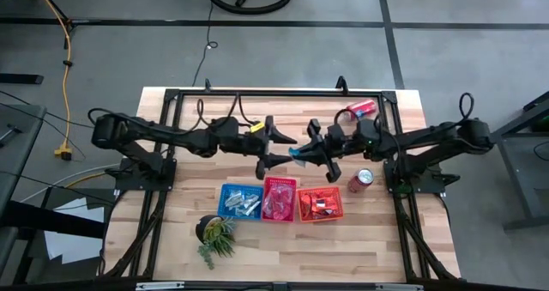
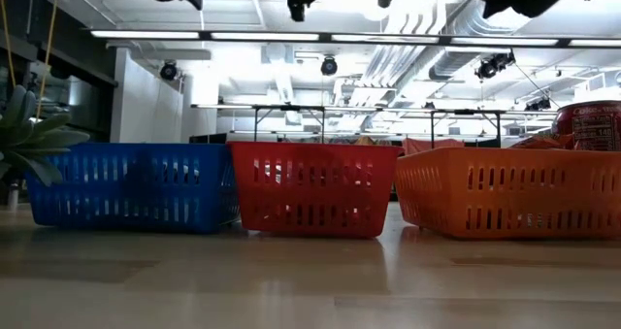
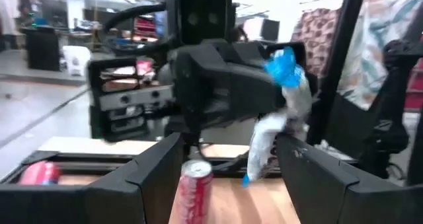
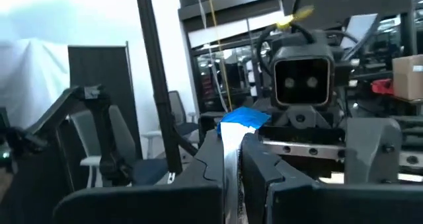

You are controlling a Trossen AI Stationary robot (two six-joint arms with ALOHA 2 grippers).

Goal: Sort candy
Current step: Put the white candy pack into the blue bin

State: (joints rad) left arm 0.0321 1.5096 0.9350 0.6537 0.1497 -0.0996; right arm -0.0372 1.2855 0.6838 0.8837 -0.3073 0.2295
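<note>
Blue/silver candy packet (image 4: 232,139) pinched upright in right gripper (image 4: 231,159), fingers closed on it, held in the air above the table (image 1: 395,248) behind the red basket (image 1: 279,198). Left gripper (image 1: 287,150) faces it, just beside, jaws spread wide, holding nothing. Below: blue basket (image 1: 239,200), red, orange basket (image 1: 319,205) in a row, each holding candy. Soda can (image 1: 360,180) upright near the orange basket.
</note>
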